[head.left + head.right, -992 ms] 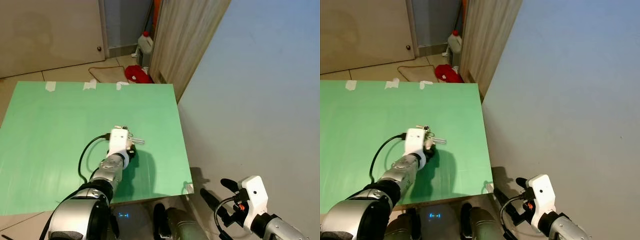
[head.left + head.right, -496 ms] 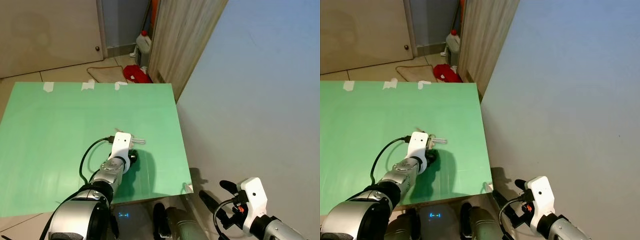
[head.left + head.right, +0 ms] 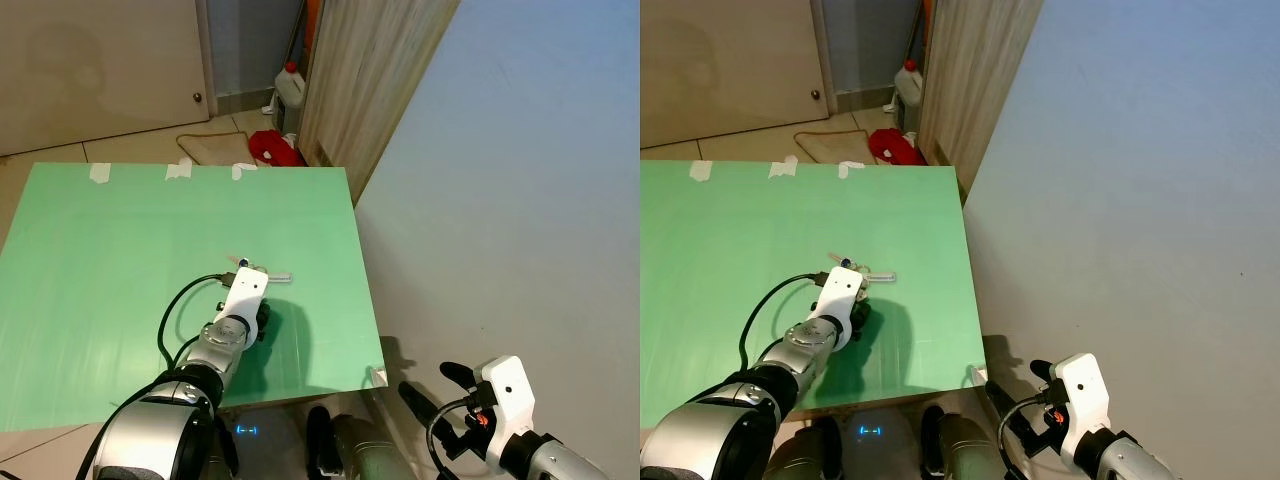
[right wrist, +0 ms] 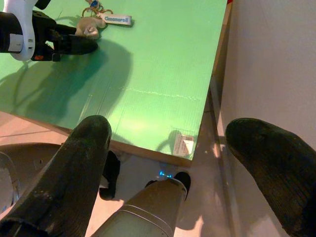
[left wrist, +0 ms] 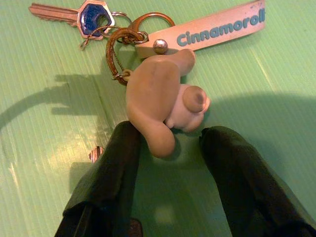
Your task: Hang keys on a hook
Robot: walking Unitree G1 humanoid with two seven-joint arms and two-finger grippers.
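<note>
The keys (image 5: pixel 94 17) lie flat on the green table (image 3: pixel 100 260), near its right edge. They hang on a brown ring (image 5: pixel 118 52) with a soft tan toy (image 5: pixel 160 101) and a strap (image 5: pixel 217 27) that has blue letters on it.

The left pincer (image 5: pixel 168 148) is down low on the table, right at the toy. Its two black fingers (image 5: pixel 111 173) are apart, one on each side of the toy's near end. The toy sits just in the gap between them. One finger looks like it touches the toy, but nothing is gripped yet.

The right pincer (image 4: pixel 173 163) is held above table height beside the table, near the wall. Its fingers are wide apart and hold nothing.

This looks like the pick-up step. The keys are not off the table yet, and I see no hook anywhere.

Next, I think the left pincer should slide a bit more forward so the toy goes deeper in the gap. Then it should squeeze on the toy and lift. The toy is soft and round, so it may slip out if only its tip is pinched. The keys and the strap will dangle and swing when they go up, so a slow lift is best. After that the robot must go and find the hook.
</note>
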